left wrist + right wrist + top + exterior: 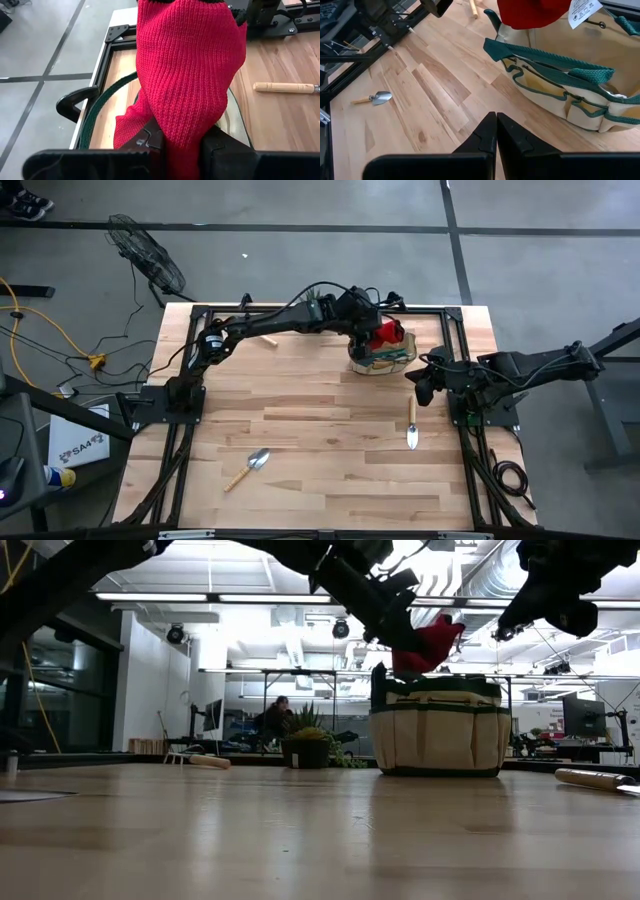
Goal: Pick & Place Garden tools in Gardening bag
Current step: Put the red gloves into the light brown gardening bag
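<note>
Directly below the left pincer (374, 330), which is clamped on the red glove (389, 334), sits the gardening bag (381, 358), so lowering until the glove clears the rim before letting go seems wise, while the right pincer (424, 393), fingers together, waits beside the bag.

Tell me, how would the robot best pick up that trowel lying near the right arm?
Probably by the wooden handle, coming straight down from above. The trowel lies flat on the table, handle toward the bag, blade away. The handle is a narrow, even rod, so fingers set across it could close on both sides; the blade is wide and thin. The right gripper, shut, hangs nearest. The left gripper holds the glove.
</note>
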### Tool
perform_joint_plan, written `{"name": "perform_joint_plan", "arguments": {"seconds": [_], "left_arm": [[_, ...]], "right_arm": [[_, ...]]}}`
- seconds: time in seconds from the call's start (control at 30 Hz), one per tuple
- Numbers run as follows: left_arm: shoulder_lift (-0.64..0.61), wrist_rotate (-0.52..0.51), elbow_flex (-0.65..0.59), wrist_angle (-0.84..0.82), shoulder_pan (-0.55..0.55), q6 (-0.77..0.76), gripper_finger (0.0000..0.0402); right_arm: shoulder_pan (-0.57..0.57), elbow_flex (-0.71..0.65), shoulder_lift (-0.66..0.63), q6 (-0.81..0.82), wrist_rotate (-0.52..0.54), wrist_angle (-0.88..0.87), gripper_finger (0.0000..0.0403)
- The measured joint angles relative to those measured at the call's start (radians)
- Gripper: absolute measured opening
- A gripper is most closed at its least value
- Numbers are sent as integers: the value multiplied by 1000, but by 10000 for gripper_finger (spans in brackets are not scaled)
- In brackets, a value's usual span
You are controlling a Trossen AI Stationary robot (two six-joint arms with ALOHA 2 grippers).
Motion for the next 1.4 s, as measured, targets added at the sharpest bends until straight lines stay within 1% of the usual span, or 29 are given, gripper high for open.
{"name": "perform_joint_plan", "arguments": {"seconds": [0.07, 0.13, 0.2, 0.27, 0.53, 0.6, 0.8, 0.87, 0.97, 1.1, 1.4], "left_arm": [[24, 3, 2, 29, -1, 12, 41], [40, 19, -3, 0, -1, 10, 41], [62, -8, -3, 36, -2, 14, 41], [62, -32, -3, 15, -3, 13, 41], [60, -41, -2, 21, -2, -12, 45], [60, -44, -2, 22, -2, -14, 69], [60, -45, -2, 20, -2, -15, 174], [60, -49, -2, 19, -2, -15, 200], [60, -51, -2, 19, -2, -15, 227], [60, -51, -2, 16, -2, -16, 243], [59, -52, -1, -52, -3, -16, 245]], "right_arm": [[0, 0, 0, 0, 0, 0, 3], [0, 0, 0, 0, 0, 0, 3], [0, 0, 1, 0, 0, 1, 3], [0, 0, 2, 0, 0, 1, 3], [0, 0, 7, 0, -3, 7, 3], [1, 0, 7, 0, -4, 7, 3], [0, 0, 7, -2, -5, 8, 3], [0, 0, 7, -1, -7, 8, 3], [0, 0, 7, -2, -8, 8, 3], [0, 0, 7, -1, -8, 8, 3], [1, 0, 7, 0, -8, 8, 3]]}}
